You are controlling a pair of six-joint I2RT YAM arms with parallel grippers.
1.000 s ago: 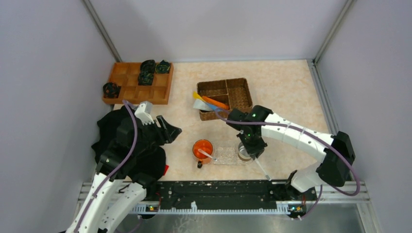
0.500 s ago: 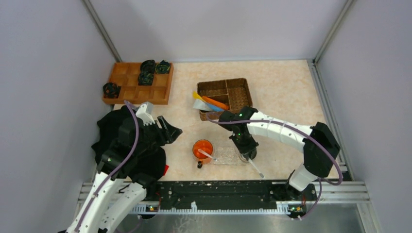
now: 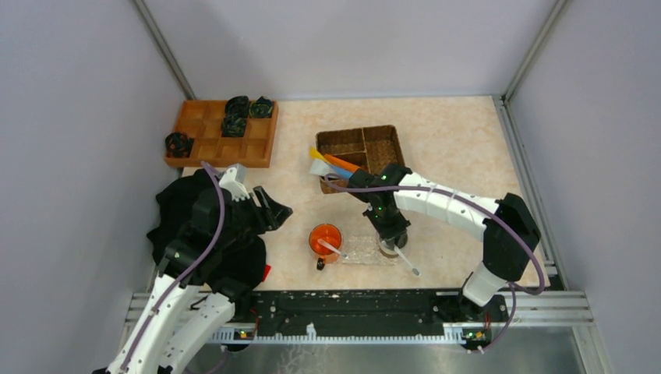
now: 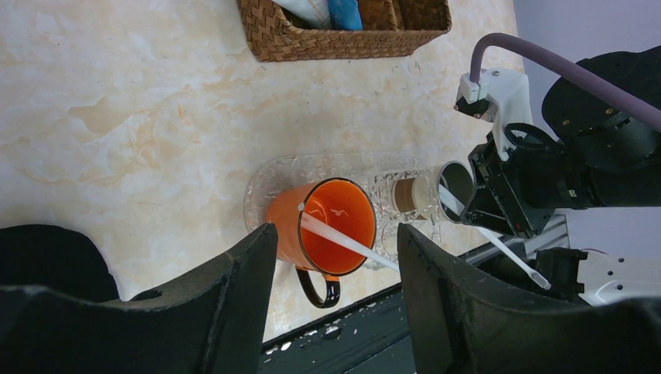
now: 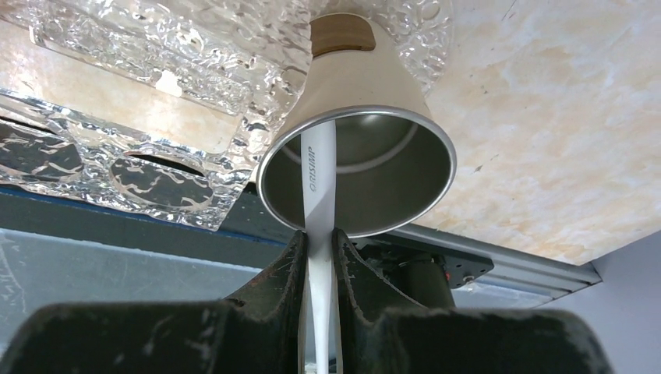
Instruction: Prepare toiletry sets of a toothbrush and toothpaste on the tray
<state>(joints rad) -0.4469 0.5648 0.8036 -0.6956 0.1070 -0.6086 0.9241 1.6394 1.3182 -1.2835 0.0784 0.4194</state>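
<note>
A white toothbrush (image 5: 319,175) is clamped in my shut right gripper (image 5: 318,234), its far end reaching into the steel cup (image 5: 405,148). That cup stands at the right end of the clear bumpy tray (image 3: 361,253). In the top view the right gripper (image 3: 392,236) hangs over the cup and the brush's tail (image 3: 411,266) pokes toward the front edge. An orange mug (image 4: 284,226) on the tray's left end holds a second toothbrush (image 4: 343,240). Yellow (image 3: 316,153), orange (image 3: 344,164) and blue (image 3: 331,174) tubes lie in the wicker basket (image 3: 382,144). My left gripper (image 4: 337,231) hovers open, left of the mug.
An orange wooden compartment tray (image 3: 204,144) with several dark bundles sits at the back left. Black cloth (image 3: 173,226) lies under the left arm. A black rail (image 3: 351,308) runs along the table's near edge, close to the tray.
The right gripper has carried the toothbrush left and away from the front edge, bringing its end over and into the steel cup. The left arm has stayed put.
</note>
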